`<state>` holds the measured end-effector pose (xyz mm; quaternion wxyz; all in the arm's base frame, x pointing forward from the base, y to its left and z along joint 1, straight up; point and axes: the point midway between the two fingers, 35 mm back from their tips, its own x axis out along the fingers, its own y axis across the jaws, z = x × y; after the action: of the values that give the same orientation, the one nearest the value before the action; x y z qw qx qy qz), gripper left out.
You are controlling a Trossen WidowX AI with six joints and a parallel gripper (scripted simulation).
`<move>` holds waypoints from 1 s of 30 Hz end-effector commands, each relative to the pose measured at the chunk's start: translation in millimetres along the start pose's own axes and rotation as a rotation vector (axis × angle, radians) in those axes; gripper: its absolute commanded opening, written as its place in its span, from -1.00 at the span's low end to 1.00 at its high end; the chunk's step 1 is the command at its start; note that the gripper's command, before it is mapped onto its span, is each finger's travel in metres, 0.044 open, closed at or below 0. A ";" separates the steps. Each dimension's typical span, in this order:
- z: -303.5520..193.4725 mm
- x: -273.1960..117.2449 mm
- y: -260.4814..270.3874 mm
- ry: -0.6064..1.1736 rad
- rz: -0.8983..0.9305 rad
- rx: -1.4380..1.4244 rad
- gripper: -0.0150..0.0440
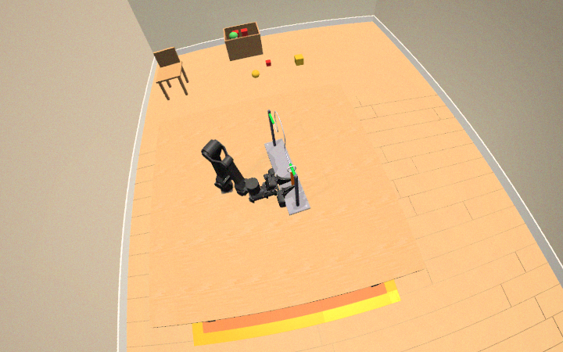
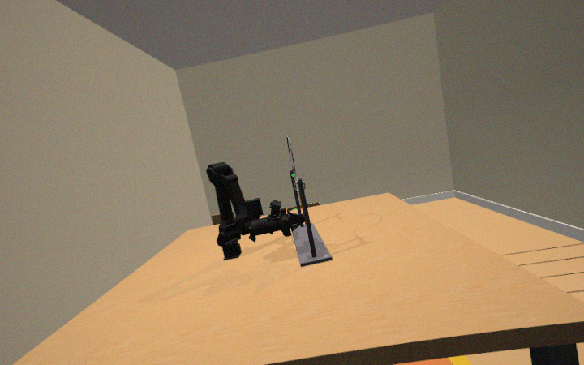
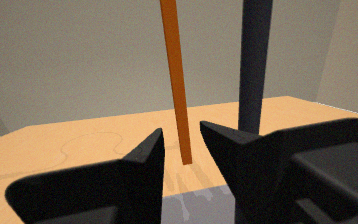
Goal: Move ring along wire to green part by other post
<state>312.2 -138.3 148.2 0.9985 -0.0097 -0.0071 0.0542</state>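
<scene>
The ring [image 1: 287, 168] [image 2: 305, 186] hangs around the green part [image 1: 293, 172] of the wire beside the near post [image 1: 297, 192] [image 2: 308, 222] [image 3: 255, 60]. Its orange handle [image 1: 292, 177] [image 3: 174, 60] hangs down, slightly tilted in the wrist view. My gripper [image 1: 292, 184] [image 2: 303, 220] [image 3: 181, 129] is partly open at the handle's lower part. In the wrist view the handle shows between the fingertips, with a gap on each side. Contact is not visible. The other green part [image 1: 271, 118] [image 2: 292, 175] is by the far post [image 1: 272, 131].
The thin grey wire [image 1: 284, 140] rises and bends between the posts, above the grey base plate [image 1: 276, 152] [image 2: 314, 245] [image 3: 200, 205]. The near post stands close to the right finger in the wrist view. A chair [image 1: 170, 72] and a box [image 1: 245, 48] are far back.
</scene>
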 end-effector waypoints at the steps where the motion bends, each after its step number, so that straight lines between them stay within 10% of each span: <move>1: -1.0 8.2 -2.2 0.002 -0.004 0.007 0.05; 30: -1.2 33.3 0.0 0.000 -0.004 0.007 0.05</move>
<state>344.2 -133.4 148.1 0.9984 -0.0092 -0.0081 0.0545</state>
